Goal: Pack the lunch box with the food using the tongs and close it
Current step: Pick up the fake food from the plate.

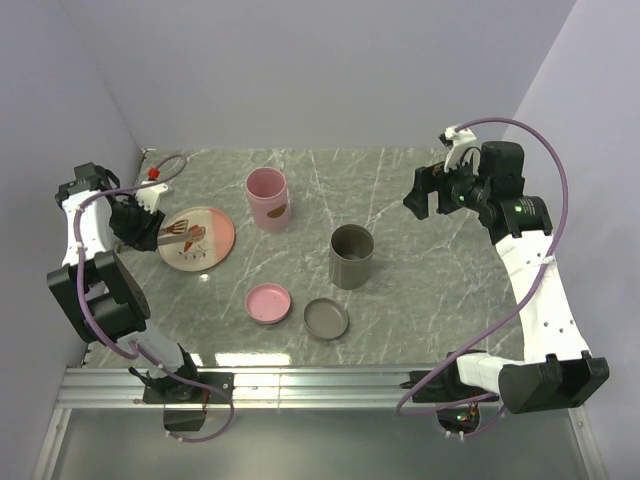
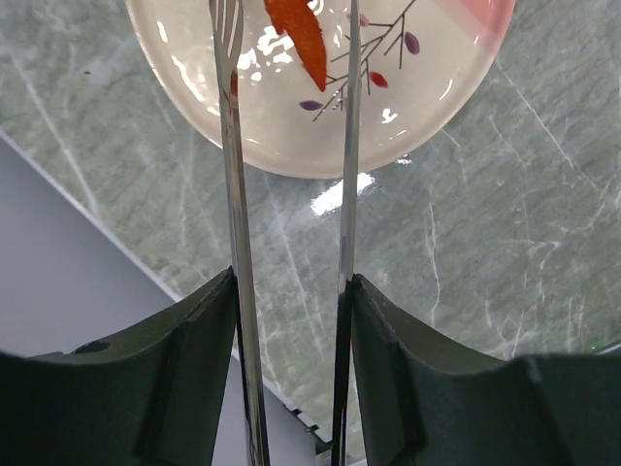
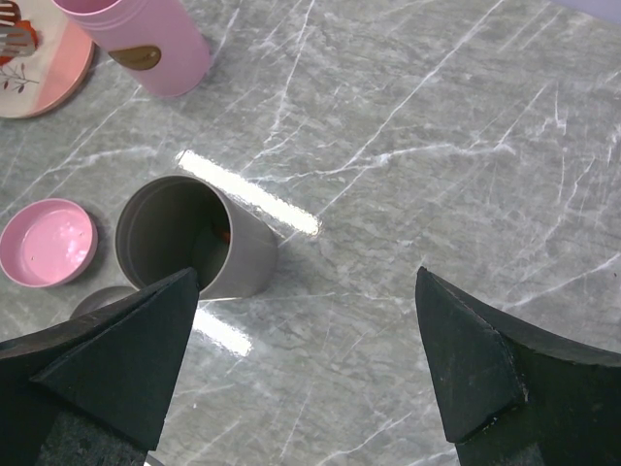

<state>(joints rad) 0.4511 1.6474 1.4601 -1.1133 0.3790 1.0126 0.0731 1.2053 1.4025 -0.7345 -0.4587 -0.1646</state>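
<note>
My left gripper (image 2: 291, 282) is shut on the silver tongs (image 2: 234, 194), one finger pressing on each arm. The tongs' tips reach over the pale plate (image 2: 427, 87), where an orange-red piece of food (image 2: 301, 34) lies between the two arms. From above, the left gripper (image 1: 140, 228) sits at the plate's (image 1: 215, 250) left edge. The open grey lunch box cylinder (image 1: 351, 256) stands mid-table, and something orange shows inside it (image 3: 223, 233). My right gripper (image 1: 428, 195) hangs open and holds nothing, above bare table to the right of the cylinder.
A pink cylinder (image 1: 267, 197) stands to the right of the plate. A pink lid (image 1: 268, 303) and a grey lid (image 1: 326, 319) lie side by side near the front. The left wall runs close beside the left arm.
</note>
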